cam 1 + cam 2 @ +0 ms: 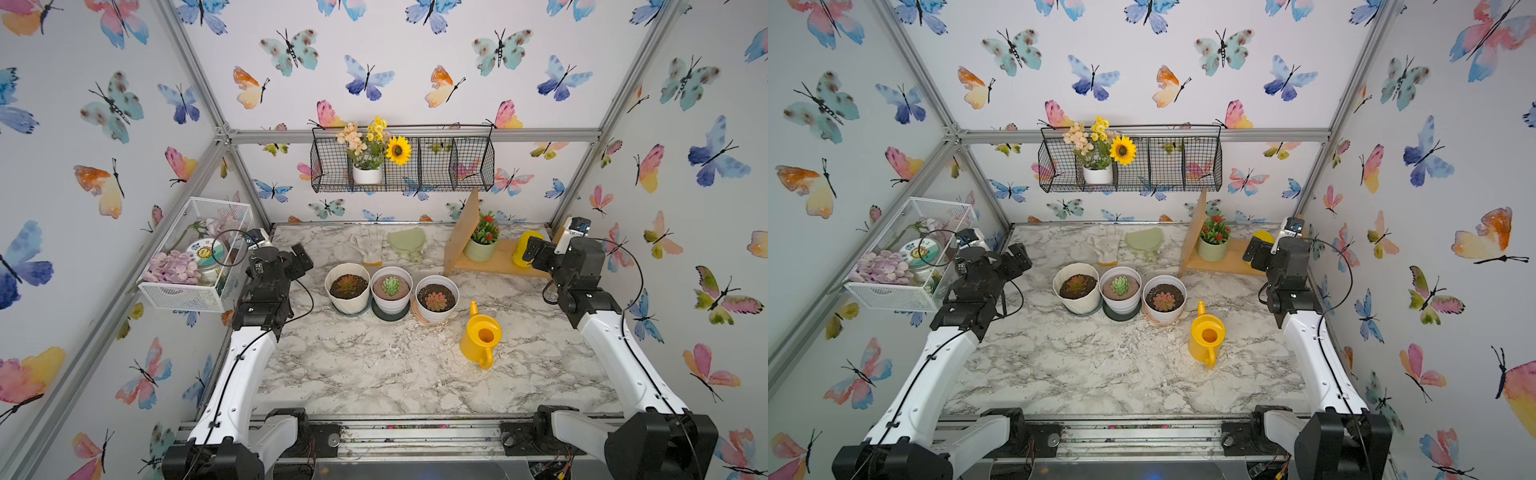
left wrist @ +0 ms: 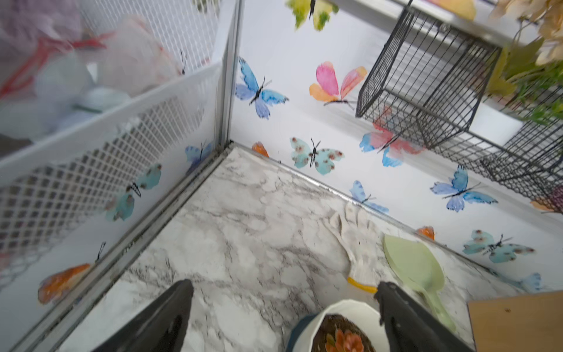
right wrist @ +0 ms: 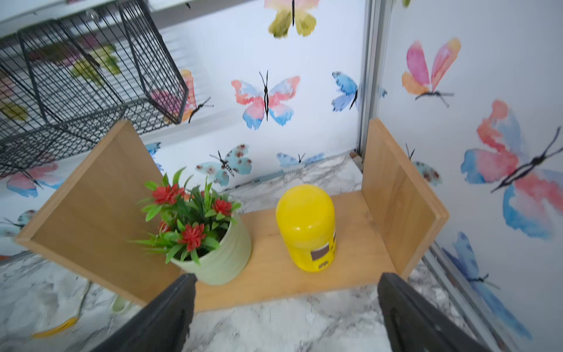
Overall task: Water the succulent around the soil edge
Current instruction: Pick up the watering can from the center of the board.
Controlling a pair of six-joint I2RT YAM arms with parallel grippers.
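Three potted succulents (image 1: 391, 286) in a row just behind one yellow can (image 1: 482, 337) on worktop (image 1: 365, 374). Left claw (image 2: 285, 285) and right claw (image 3: 288, 276) gaping, empty, well apart from can. One jar (image 3: 306, 227), label unreadable.

Both top views looked down from high in front over the whole counter (image 1: 374, 374). Wrist views sat low, facing opposite back corners, sharing the wire basket (image 2: 426, 91).

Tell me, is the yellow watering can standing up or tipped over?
Standing up. The watering can rests on its base, opening facing up.
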